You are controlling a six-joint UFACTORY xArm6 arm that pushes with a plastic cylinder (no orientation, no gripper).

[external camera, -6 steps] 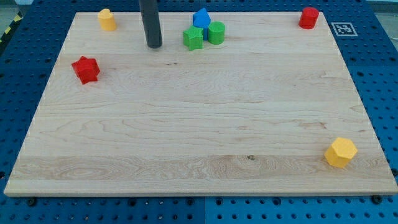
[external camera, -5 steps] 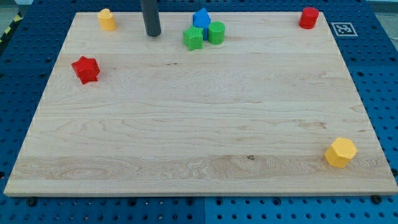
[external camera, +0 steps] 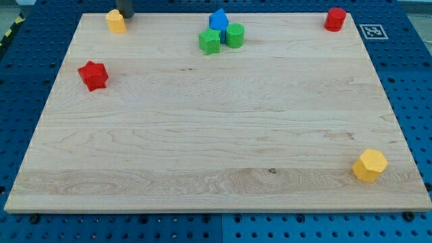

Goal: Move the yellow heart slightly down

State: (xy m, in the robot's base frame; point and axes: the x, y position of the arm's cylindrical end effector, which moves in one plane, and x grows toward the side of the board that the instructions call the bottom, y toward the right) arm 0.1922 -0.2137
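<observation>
Small yellow heart-shaped block (external camera: 116, 21) is sitting at the view's top-left corner of the pale wooden board (external camera: 216, 148), close to the board's top edge. My tip (external camera: 125, 16), the lower end of the dark rod, is showing just at the view's top, a little to the right of and above the heart, seemingly just beside it; whether it is touching cannot be told. No gripper on this rig, so there is nothing opening or closing, only the bare rod end. Judgement on the step in hand: the tip is lining up behind the heart for a downward push. To do it well, the tip should be centring on the heart's top side rather than its right shoulder, else the block is likely to skid left or turn; push should be short and slow, as only a slight shift is asked. Outward: red star-shaped block (external camera: 93, 75) is lying below the heart, well apart, so not in the way. Blue block (external camera: 218, 19), green block (external camera: 210, 41) and second green block (external camera: 235, 35) are clustering at top centre, touching. Red cylinder-like block (external camera: 335, 19) top right; yellow hexagonal block (external camera: 370, 165) bottom right. Hard to make out: most of the rod is cut off by the frame's top edge; the heart's lobes are barely reading at this size.
</observation>
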